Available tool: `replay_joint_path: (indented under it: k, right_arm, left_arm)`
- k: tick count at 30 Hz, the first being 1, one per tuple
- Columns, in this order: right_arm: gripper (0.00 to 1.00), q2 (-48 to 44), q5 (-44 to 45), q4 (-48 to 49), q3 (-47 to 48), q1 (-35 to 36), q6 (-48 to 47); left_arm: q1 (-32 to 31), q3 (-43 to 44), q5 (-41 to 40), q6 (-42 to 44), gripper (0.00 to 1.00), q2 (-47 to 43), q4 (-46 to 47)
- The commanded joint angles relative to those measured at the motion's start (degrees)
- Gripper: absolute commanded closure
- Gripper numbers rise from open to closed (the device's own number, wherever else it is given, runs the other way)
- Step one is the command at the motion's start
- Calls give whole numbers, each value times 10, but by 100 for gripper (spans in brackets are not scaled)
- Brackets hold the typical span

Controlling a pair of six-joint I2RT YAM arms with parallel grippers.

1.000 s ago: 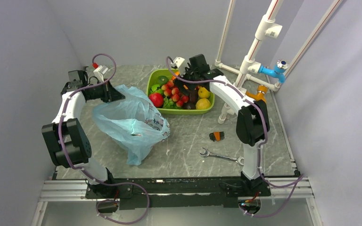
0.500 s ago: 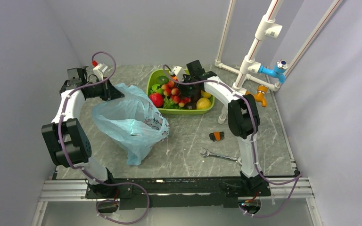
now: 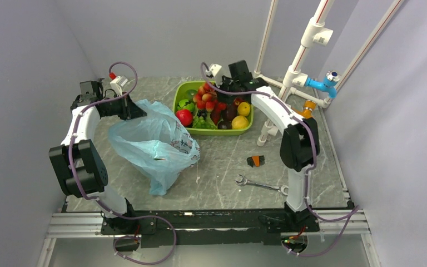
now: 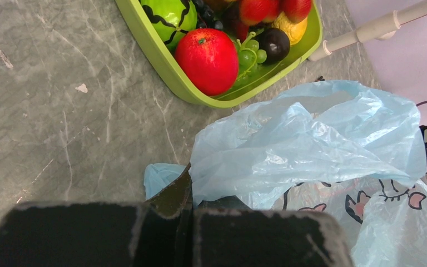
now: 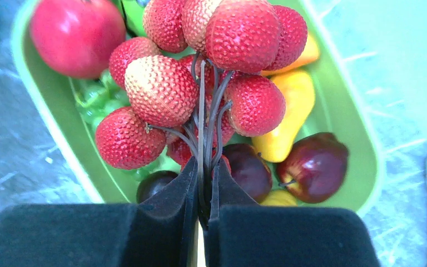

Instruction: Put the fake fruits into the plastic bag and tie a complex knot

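A: Looking at the right gripper [image 5: 203, 207]. Gripping what?

B: Squeezing narrow on the dark stems of the bunch of red-yellow balls [image 5: 222, 72], dangling it over the lime-green tray [image 3: 216, 132] by the far edge of the table [image 3: 228, 167].

A: And spotting what underneath?

B: Seeing a red apple [image 4: 207, 60] at the tray's left end, green grapes [image 4: 249, 57] just beside it, a yellow pear [image 5: 288, 114] and dark plums [image 5: 314, 167] toward the right end.

A: Checking the left gripper [image 4: 186, 208] now.

B: Pinching tight on the rim of the plastic bag [image 3: 155, 142], holding that edge up near the far left corner, letting the rest slump crinkled across the table's left half, just beside the tray.

A: Noticing anything else?

B: Noting a wrench [image 3: 258, 184] toward the near right corner, well apart from the bag.
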Motion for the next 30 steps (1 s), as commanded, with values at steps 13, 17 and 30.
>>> replay_joint_path:
  k: [13, 17, 30]
  right_arm:
    - [100, -178, -179, 141, 86, 83, 179]
    - [100, -185, -188, 153, 53, 156, 115]
    - [100, -123, -164, 68, -61, 283, -85]
  left_arm:
    - [-3, -3, 12, -20, 100, -18, 17]
    - [-4, -2, 15, -31, 100, -21, 26]
    - [-4, -21, 24, -52, 100, -40, 50]
